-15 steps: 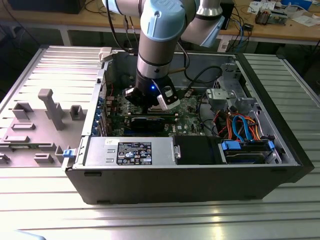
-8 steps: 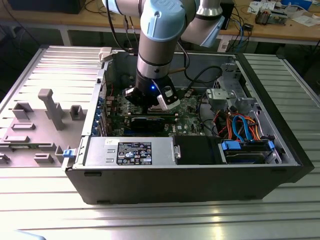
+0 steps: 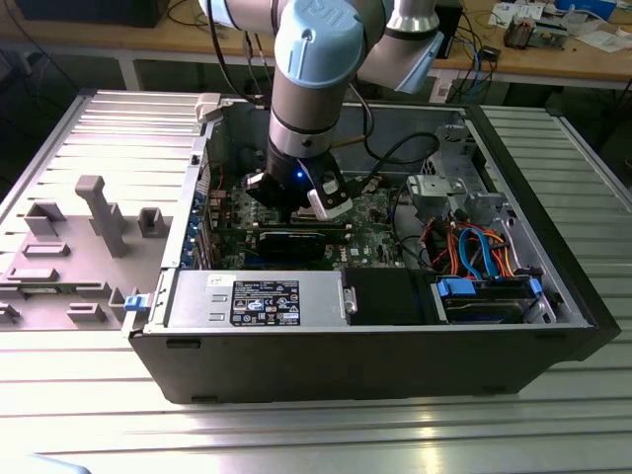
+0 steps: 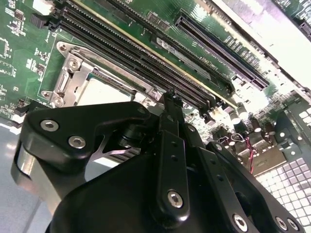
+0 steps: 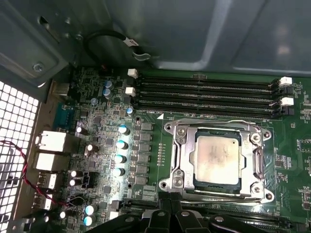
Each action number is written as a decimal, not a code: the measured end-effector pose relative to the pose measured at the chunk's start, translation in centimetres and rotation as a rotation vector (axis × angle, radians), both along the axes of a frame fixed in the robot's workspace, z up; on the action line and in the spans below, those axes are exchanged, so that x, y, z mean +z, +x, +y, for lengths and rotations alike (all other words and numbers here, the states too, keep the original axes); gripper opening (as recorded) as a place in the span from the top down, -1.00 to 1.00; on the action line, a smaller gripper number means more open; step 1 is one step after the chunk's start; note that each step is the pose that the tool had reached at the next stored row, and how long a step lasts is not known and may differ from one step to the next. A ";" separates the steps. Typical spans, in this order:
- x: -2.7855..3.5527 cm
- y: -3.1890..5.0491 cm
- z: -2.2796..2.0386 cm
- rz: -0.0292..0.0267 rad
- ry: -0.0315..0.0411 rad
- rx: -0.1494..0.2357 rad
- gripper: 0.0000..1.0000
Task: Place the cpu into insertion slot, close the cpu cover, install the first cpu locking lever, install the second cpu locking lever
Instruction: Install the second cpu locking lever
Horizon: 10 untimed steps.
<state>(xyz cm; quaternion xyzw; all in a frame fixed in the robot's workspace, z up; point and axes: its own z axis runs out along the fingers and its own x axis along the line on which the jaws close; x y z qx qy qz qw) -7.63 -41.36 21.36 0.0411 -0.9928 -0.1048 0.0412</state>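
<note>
the arm's gripper (image 3: 301, 202) is reaching down into the open computer case (image 3: 513, 336) at the centre of the exterior view, hanging just above the green motherboard (image 5: 150, 97). whether its fingers are spread or pressed together i cannot tell; in the second wrist view its black linkages are filling the lower half of the frame. the cpu (image 5: 217, 154) is sitting in the insertion slot (image 5: 249, 171), right of centre in the first wrist view, its silvery top showing. the cpu cover (image 5: 184, 156) is lying down around the chip, framing it. long black memory slots (image 5: 209, 92) are running just beside the socket. grey fixtures (image 3: 104, 212) are standing at the exterior view's left.
</note>
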 end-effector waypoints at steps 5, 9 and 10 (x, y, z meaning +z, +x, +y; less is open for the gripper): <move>-0.15 -0.16 -0.03 0.0001 0.0011 -0.017 0.79; -0.44 -0.81 -0.06 0.0003 0.0129 -0.021 0.79; -0.63 -0.80 -0.06 0.0005 0.0174 -0.023 0.79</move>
